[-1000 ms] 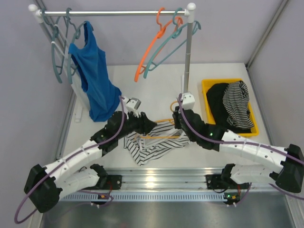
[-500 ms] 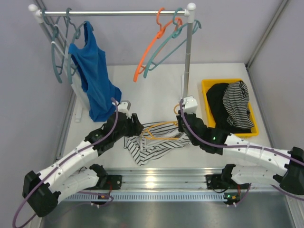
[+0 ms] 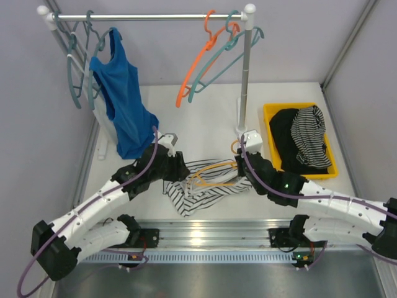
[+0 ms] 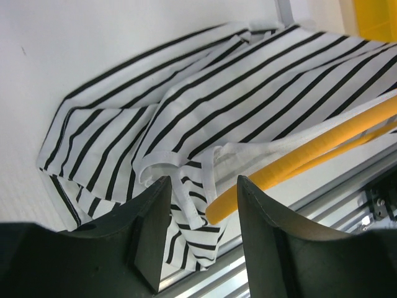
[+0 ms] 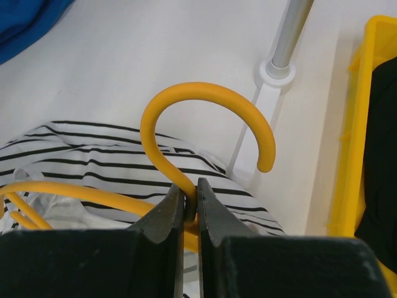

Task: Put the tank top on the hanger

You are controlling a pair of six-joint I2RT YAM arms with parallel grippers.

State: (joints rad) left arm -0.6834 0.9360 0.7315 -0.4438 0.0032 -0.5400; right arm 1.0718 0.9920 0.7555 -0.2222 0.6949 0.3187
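Note:
The striped tank top (image 3: 198,189) lies crumpled on the table between the arms; the left wrist view shows it (image 4: 186,105) folded and rumpled. The yellow hanger (image 3: 214,172) is held above it. My right gripper (image 3: 243,165) is shut on the hanger's neck just under the hook (image 5: 198,89), with striped cloth (image 5: 93,162) below. My left gripper (image 3: 176,165) hovers over the top's left edge, open. Past its fingertips (image 4: 205,186) lie a white strap edge and one tip of the hanger (image 4: 298,158), neither of them pinched.
A clothes rack stands at the back, its pole (image 3: 246,74) just behind the hanger. On it hang a blue top (image 3: 124,105), teal hangers (image 3: 77,68) and an orange hanger (image 3: 195,68). A yellow bin (image 3: 268,115) of dark garments (image 3: 304,139) sits right. A metal rail (image 3: 205,233) edges the front.
My left gripper has drawn back to the left, off the middle of the top. My right gripper has shifted slightly right with the hanger, which now is more exposed.

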